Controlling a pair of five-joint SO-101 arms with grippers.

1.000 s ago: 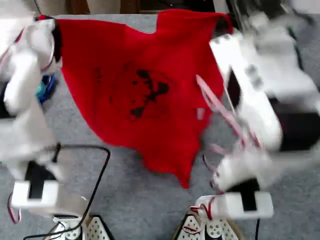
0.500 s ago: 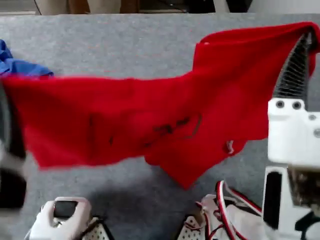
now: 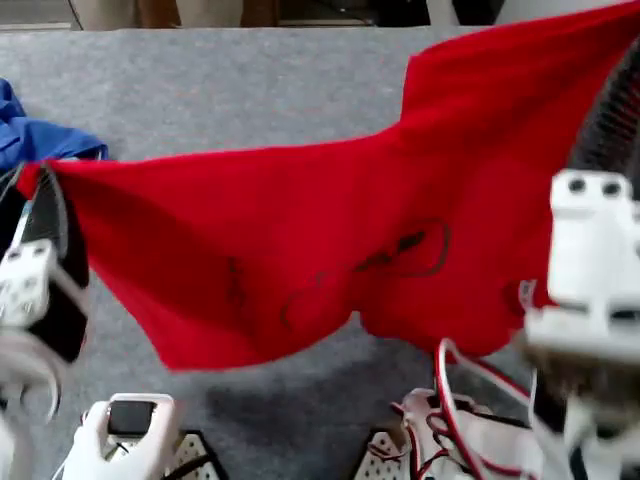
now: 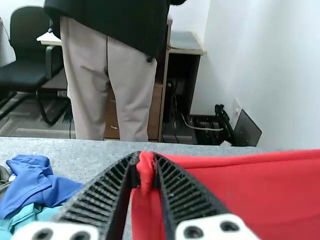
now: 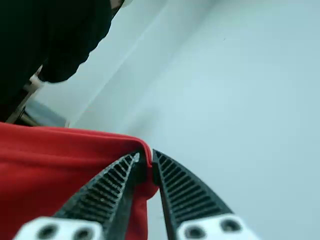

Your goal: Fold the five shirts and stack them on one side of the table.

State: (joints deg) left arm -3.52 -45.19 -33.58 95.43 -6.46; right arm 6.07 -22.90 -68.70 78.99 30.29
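Where ribbed left gripper [image 4: 146, 159] and right gripper [image 5: 145, 157] pinch, red shirt [image 3: 300, 240], sagging cloth

Along the upper edge of the high view, left of centre, a strip of brown wooden furniture [image 3: 258, 11] shows. In the left wrist view a black office chair [image 4: 24, 60] stands right beside a brown wooden desk [image 4: 162, 100]. Beside the desk, black cables [image 4: 200, 122] lie tangled at the foot of a white wall [image 4: 270, 65]. A flat black panel [image 4: 248, 129] leans near them.
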